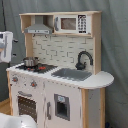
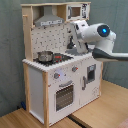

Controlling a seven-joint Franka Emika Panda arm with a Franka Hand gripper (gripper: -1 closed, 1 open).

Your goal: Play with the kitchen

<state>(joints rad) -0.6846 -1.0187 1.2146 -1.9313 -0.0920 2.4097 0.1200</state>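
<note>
The kitchen (image 1: pixel 60 75) is a white and light-wood toy unit. It has a red-ringed black hob (image 1: pixel 37 67), a grey sink (image 1: pixel 72 74), a black tap (image 1: pixel 83 59), a hood (image 1: pixel 38 29) and an oven door (image 1: pixel 27 106). A small metal pot (image 1: pixel 30 61) stands on the hob. In the second exterior view my white arm (image 2: pixel 95 34) reaches in from the second exterior view's right, in front of the kitchen (image 2: pixel 55 75). My gripper (image 2: pixel 74 46) shows before the backboard, near the tap end. A white part of the arm (image 1: pixel 5 46) shows at the first exterior view's left edge.
A microwave-style cupboard (image 1: pixel 75 23) sits on the upper shelf. A grey curtain (image 1: pixel 115 45) hangs behind the kitchen. The unit stands on a wooden tabletop (image 2: pixel 100 112). A white rounded shape (image 1: pixel 12 121) fills the first exterior view's lower left corner.
</note>
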